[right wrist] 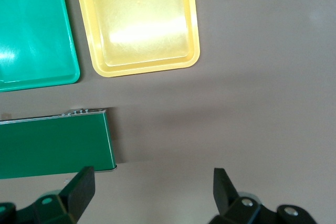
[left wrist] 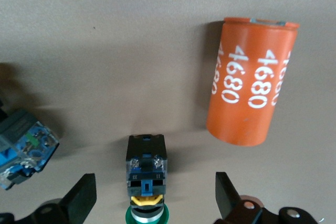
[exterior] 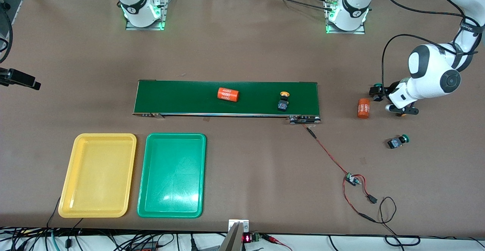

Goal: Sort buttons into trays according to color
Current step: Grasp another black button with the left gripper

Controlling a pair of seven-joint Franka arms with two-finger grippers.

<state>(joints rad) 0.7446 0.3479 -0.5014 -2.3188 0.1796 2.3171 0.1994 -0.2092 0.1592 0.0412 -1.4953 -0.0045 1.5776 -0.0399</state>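
- Surface [exterior: 242,175] of brown colour carries all the things, and both arm bases stand at its edge farthest from the front camera.
- Conveyor belt [exterior: 189,97], long and dark green, lies in the middle of the surface; one orange cylinder [exterior: 228,94] and one yellow-capped button [exterior: 283,101] lie on it.
- Yellow tray [exterior: 66,175] and green tray [exterior: 146,175] lie side by side, nearer to the front camera than the belt, toward the right arm's end. Both hold nothing.
- Left end effector [left wrist: 152,198] hangs low at the left arm's end of the surface, its fingers apart, with a green-capped button [left wrist: 147,169] between them but not gripped.
- Right end effector [right wrist: 152,192] has fingers apart and holds nothing; it is over the bare surface near the belt's end.
- Second orange cylinder [exterior: 363,108] lies on the surface just beside the left end effector.
- Another green-capped button [exterior: 398,141] lies on the surface, nearer to the front camera than this cylinder.
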